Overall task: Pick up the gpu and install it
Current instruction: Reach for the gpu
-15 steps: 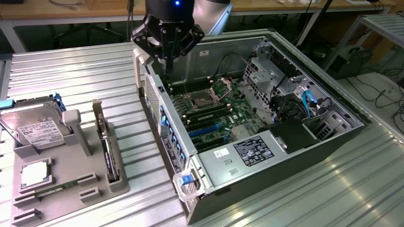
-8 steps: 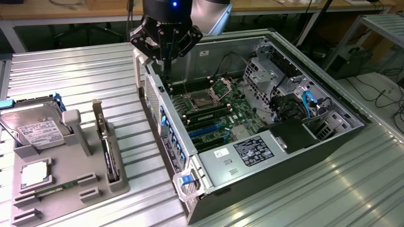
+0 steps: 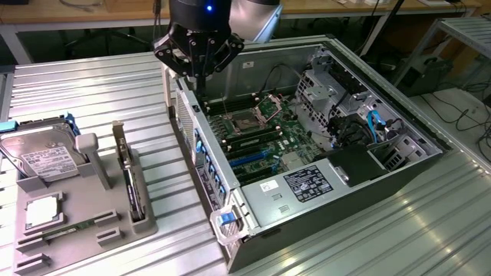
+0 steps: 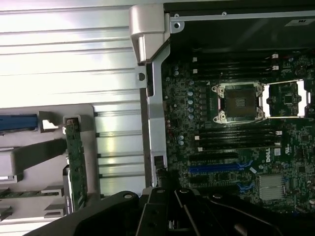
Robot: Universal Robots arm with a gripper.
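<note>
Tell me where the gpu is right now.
The gpu stands on edge in a slot of the grey holder on the exterior view's left, between the hard drive and the open computer case.

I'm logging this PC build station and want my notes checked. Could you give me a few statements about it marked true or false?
1. The gpu stands on edge in the gray holder. True.
2. The gripper is carrying the gpu. False: its jaws are shut on nothing, above the edge of the case.
3. The case lies open with the motherboard exposed. True.
4. The hard drive is mounted inside the case. False: it rests in the holder.
</note>
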